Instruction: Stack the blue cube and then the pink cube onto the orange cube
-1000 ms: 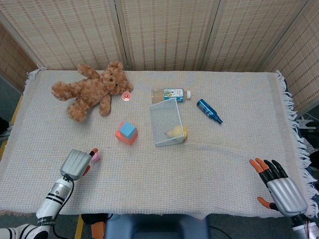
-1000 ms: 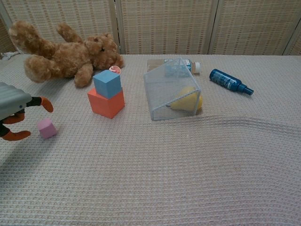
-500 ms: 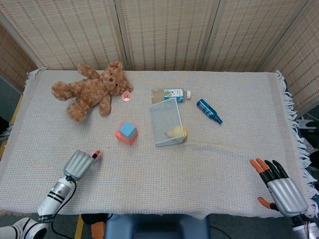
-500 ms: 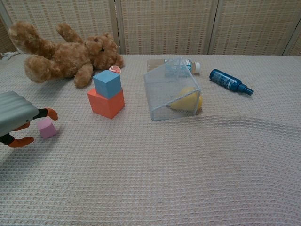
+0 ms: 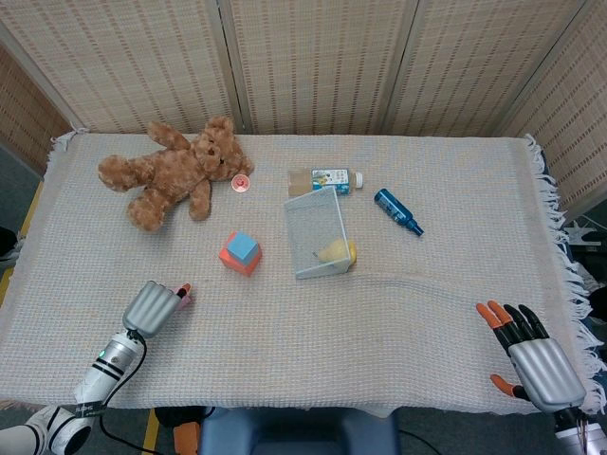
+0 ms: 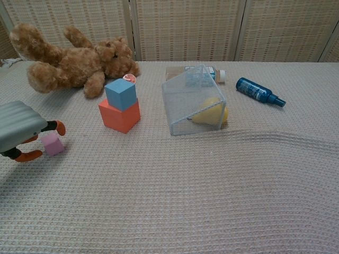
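Observation:
The blue cube [image 6: 121, 93] sits on top of the orange cube [image 6: 119, 116] at the table's left middle, also seen from the head as blue cube [image 5: 242, 247] on orange cube [image 5: 233, 260]. The pink cube [image 6: 53, 143] lies on the cloth to the front left. My left hand [image 6: 20, 129] reaches around it, one finger behind the cube and the thumb in front-left, still spread. From the head view my left hand [image 5: 153, 306] covers most of the pink cube [image 5: 185, 298]. My right hand [image 5: 529, 355] rests open at the front right corner, holding nothing.
A brown teddy bear [image 6: 74, 60] lies at the back left with a small red cap [image 5: 241, 182] beside it. A clear tilted container [image 6: 193, 103] with a yellow object inside stands right of the stack. A drink bottle [image 5: 325, 179] lies behind it and a blue bottle [image 6: 259, 91] to its right.
My left hand has moved forward and right onto the pink cube, its fingers now bracketing it. The pink cube and the right hand have stayed where they were.

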Action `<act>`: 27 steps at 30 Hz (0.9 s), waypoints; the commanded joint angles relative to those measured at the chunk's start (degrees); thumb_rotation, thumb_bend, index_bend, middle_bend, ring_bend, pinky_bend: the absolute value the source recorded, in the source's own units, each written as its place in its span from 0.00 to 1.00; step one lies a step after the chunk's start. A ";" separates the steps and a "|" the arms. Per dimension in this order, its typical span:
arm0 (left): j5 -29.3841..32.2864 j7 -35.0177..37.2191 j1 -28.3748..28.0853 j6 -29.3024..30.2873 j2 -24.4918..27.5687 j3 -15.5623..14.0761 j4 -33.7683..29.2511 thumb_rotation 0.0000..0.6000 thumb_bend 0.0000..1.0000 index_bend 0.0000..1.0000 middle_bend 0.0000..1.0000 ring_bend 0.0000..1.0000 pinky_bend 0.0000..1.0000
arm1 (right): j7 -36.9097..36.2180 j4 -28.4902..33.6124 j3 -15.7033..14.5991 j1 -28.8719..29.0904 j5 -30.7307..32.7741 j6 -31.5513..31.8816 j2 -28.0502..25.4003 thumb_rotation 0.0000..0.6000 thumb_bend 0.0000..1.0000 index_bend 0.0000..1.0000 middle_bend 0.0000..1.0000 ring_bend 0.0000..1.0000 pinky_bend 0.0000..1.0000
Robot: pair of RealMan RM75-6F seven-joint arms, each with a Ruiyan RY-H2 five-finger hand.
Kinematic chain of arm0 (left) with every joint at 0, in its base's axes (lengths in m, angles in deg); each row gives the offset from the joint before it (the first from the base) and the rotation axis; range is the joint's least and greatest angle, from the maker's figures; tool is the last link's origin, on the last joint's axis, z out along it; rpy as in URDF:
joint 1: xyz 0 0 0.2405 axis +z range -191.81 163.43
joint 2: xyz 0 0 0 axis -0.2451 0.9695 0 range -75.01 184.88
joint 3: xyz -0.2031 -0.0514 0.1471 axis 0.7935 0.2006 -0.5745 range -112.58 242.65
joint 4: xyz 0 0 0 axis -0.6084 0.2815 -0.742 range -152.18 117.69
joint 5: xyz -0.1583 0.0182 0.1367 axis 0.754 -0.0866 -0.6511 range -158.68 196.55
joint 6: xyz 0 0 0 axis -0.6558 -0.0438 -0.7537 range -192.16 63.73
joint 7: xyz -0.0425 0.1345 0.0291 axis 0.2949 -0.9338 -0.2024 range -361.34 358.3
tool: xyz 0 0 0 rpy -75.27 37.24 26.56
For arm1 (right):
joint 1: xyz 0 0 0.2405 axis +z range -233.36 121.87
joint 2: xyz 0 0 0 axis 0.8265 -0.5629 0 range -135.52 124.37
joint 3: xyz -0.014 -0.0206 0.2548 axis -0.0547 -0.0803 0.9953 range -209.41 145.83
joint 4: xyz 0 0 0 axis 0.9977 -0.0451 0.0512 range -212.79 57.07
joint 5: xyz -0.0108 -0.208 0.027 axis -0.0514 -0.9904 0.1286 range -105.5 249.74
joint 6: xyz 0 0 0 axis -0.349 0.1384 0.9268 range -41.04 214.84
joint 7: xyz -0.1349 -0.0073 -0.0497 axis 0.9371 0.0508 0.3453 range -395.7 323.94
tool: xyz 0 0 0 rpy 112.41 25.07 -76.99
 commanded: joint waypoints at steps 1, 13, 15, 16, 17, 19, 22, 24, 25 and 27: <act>-1.53 2.10 0.14 0.33 -1.14 0.29 2.26 1.00 0.32 0.35 1.00 1.00 1.00 | 0.09 0.06 -0.02 0.01 0.01 -0.07 0.02 1.00 0.08 0.00 0.00 0.00 0.00; -3.91 8.14 0.11 0.78 -3.86 2.05 6.29 1.00 0.30 0.53 1.00 1.00 1.00 | -0.57 -0.03 0.03 -0.21 -0.11 0.51 -0.24 1.00 0.08 0.00 0.00 0.00 0.00; -4.34 8.40 0.16 1.66 -3.38 2.48 5.49 1.00 0.30 0.56 1.00 1.00 1.00 | -0.64 -0.04 0.05 -0.18 -0.08 0.48 -0.27 1.00 0.08 0.00 0.00 0.00 0.00; -4.67 8.31 0.22 2.31 -2.87 2.72 4.69 1.00 0.30 0.56 1.00 1.00 1.00 | -0.68 -0.02 0.07 -0.17 -0.08 0.47 -0.30 1.00 0.08 0.00 0.00 0.00 0.00; -4.86 8.29 0.31 2.79 -2.34 2.89 3.81 1.00 0.29 0.57 1.00 1.00 1.00 | -0.72 -0.03 0.06 -0.16 -0.11 0.47 -0.31 1.00 0.08 0.00 0.00 0.00 0.00; -5.14 8.18 0.47 3.51 -0.94 3.19 1.40 1.00 0.29 0.57 1.00 1.00 1.00 | -0.80 -0.06 0.01 -0.17 -0.24 0.49 -0.33 1.00 0.08 0.00 0.00 0.00 0.00; -4.37 8.01 0.77 3.43 3.12 3.98 -5.77 1.00 0.29 0.57 1.00 1.00 1.00 | -0.84 -0.05 -0.09 -0.14 -0.48 0.44 -0.39 1.00 0.08 0.00 0.00 0.00 0.00; -2.75 8.27 0.72 2.05 6.35 4.70 -11.53 1.00 0.29 0.58 1.00 1.00 1.00 | -0.85 -0.06 -0.14 -0.12 -0.58 0.39 -0.39 1.00 0.08 0.00 0.00 0.00 0.00; -1.52 8.11 0.50 0.96 8.80 5.36 -15.62 1.00 0.29 0.58 1.00 1.00 1.00 | -0.87 -0.04 -0.18 -0.09 -0.64 0.32 -0.40 1.00 0.09 0.00 0.00 0.00 0.00; -0.15 6.85 -0.04 -0.13 12.35 6.52 -20.96 1.00 0.29 0.59 1.00 1.00 1.00 | -0.90 -0.03 -0.23 -0.07 -0.78 0.28 -0.42 1.00 0.09 0.00 0.00 0.00 0.00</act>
